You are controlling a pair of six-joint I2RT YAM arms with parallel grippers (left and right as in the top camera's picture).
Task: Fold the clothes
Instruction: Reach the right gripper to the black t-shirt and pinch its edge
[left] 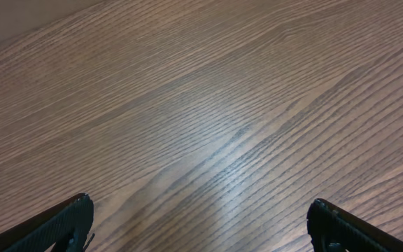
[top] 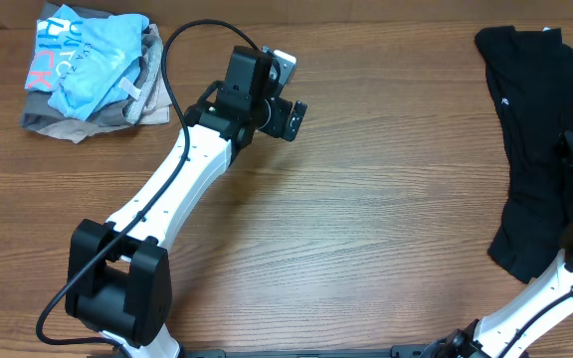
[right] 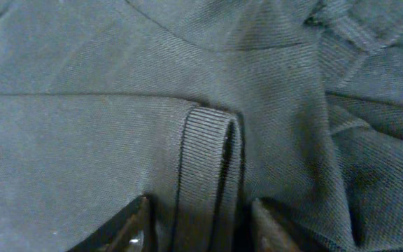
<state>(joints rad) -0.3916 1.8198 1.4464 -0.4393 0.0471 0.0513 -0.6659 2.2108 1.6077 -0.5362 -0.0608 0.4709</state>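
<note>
Pinching a ribbed fold of the black T-shirt, crumpled at the right edge of the table, my right pincer is half open and closing. My left pincer gapes empty. Next, I judge: drag it centreward and spread it flat.

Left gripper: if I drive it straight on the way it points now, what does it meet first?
The bare wooden table. The left gripper is open, and its wrist view shows only wood grain ahead, no fabric. How far off the surface lies is unclear.
</note>
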